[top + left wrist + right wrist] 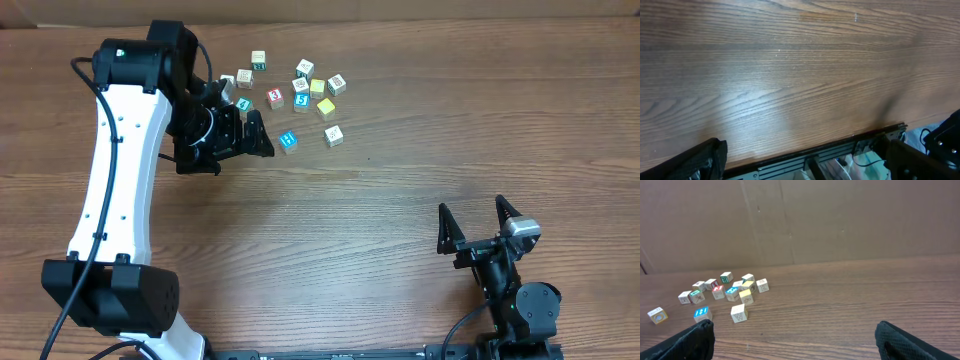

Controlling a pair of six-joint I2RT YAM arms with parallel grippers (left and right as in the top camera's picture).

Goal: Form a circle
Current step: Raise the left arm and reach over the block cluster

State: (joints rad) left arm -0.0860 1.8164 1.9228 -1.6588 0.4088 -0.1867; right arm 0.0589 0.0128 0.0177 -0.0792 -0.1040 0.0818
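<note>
As the left hand gapes — cubes lie scattered

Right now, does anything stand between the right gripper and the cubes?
Nothing visible does. Only tabletop lies between the open right gripper and the cubes.

my count on the bench
about fourteen small cubes, a couple part hidden so not exact; two hands, left hand and right hand.
</note>
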